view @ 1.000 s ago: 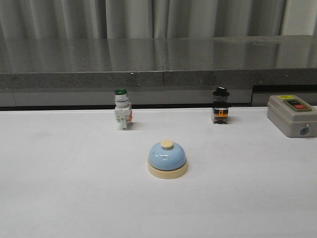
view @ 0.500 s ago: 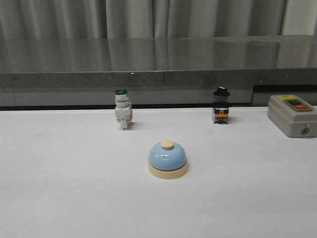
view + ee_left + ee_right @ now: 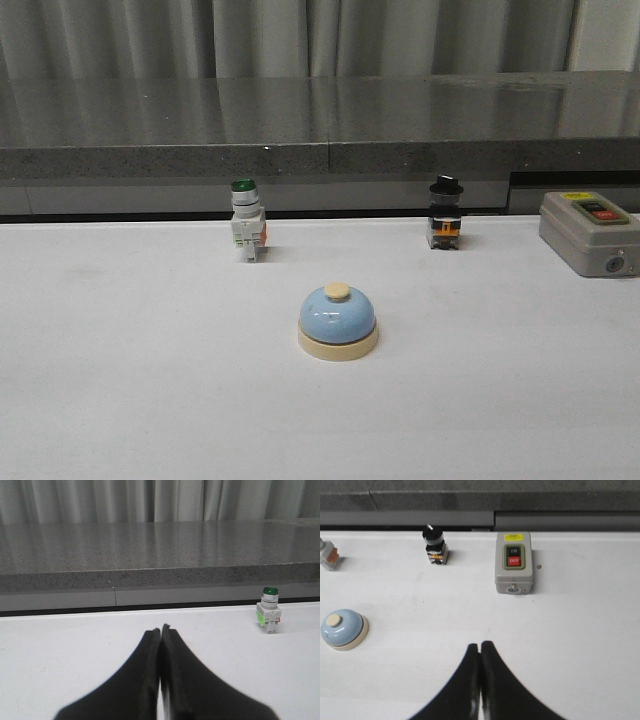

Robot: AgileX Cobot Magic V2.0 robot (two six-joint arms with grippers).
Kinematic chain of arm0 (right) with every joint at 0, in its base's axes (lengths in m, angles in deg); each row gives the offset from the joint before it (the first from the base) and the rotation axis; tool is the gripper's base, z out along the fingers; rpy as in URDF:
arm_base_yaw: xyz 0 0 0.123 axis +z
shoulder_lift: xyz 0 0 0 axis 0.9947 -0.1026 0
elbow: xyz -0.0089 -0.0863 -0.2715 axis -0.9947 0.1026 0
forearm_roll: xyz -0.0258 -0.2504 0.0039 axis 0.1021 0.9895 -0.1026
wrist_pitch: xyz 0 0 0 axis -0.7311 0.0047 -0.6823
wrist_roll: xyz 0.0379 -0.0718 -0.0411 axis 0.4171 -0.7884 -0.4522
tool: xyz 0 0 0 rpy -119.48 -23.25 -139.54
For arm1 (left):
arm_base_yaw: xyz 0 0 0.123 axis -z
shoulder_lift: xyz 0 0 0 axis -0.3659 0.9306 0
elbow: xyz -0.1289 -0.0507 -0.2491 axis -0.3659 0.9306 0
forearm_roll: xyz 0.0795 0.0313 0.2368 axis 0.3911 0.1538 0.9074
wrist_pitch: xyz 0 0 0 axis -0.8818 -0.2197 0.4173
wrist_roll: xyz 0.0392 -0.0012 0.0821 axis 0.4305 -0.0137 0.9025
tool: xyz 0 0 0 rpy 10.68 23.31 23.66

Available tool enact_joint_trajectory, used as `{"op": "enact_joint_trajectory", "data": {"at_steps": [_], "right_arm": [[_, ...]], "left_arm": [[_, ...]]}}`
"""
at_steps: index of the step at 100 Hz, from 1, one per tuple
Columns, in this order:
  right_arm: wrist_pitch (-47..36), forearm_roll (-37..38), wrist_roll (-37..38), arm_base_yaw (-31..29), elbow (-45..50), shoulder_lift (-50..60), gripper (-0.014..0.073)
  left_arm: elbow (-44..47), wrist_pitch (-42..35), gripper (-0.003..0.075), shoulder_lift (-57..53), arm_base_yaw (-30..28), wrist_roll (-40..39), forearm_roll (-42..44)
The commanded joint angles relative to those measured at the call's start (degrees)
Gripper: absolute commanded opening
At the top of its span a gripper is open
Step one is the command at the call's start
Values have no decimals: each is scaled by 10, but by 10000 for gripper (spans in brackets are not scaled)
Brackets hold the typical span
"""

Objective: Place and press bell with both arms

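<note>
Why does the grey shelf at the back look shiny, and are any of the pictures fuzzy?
Front view: the grey ledge mirrors the curtains, so it looks shiny; the bell has a soft glare and a faint shadow. Left wrist view: the left gripper is dark and a bit soft-edged. Right wrist view: the right gripper is dark too; the table is evenly lit.

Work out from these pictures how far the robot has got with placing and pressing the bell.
Done: placing the bell; the bell stands upright on the white table, alone, nothing touching it. In hand: nothing; the left tool and the right tool are both shut and empty. Left: pressing the bell's cream button.
</note>
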Motion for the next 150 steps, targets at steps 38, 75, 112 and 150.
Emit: {"op": "enact_joint_trajectory", "data": {"at_steps": [38,75,112,150], "right_arm": [[-23,-25,-2,38,-144,-251,-60],[-38,-25,-2,192,-235,-443,-60],[-20,-26,-2,281,-352,-599,-60],[-2,-29,-2,301,-402,-664,-60]], "left_arm": [[24,-50,-20,-17,-2,-5,1],[24,-50,-20,-17,-2,-5,1],[24,-50,-20,-17,-2,-5,1],[24,-50,-20,-17,-2,-5,1]]}}
